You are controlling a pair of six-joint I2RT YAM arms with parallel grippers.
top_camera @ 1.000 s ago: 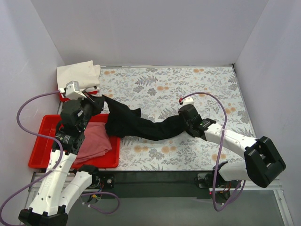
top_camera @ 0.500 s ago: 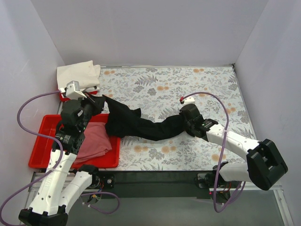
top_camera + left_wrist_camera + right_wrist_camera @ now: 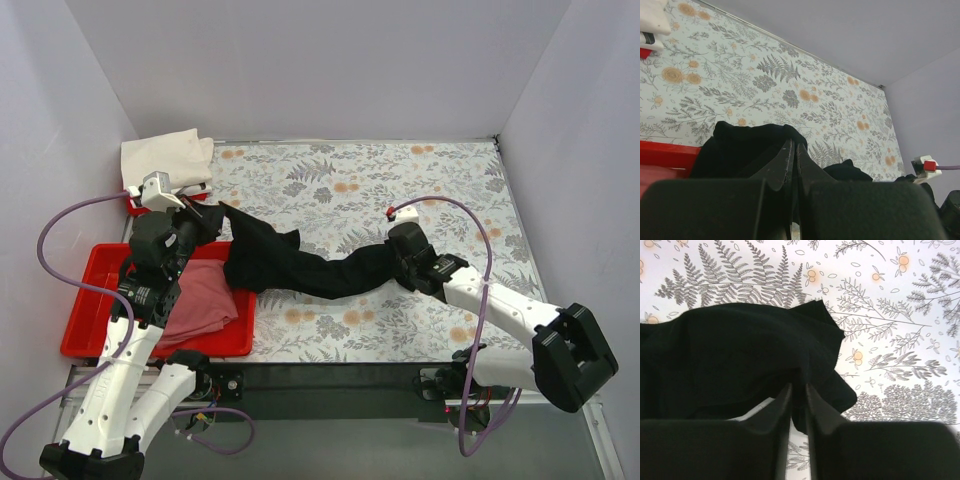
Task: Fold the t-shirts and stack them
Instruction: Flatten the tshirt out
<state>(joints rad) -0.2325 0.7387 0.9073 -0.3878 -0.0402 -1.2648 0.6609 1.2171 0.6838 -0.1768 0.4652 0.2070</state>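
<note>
T-shirt (image 3: 290, 262), black, pinched by left end effector (image 3: 794, 146) and right end effector (image 3: 798, 388).

A stretched shirt (image 3: 300, 262) lies across the surface (image 3: 400, 180), its ends at the left hand (image 3: 208, 214) and right hand (image 3: 394, 258). Left of it, a tray (image 3: 95, 270) holds a second shirt (image 3: 200, 300); behind that (on another tray (image 3: 132, 207), mostly hidden) sits a third shirt (image 3: 165, 158).

White arms (image 3: 110, 378) bear black joints, black jaws, lilac cables (image 3: 40, 243).
</note>
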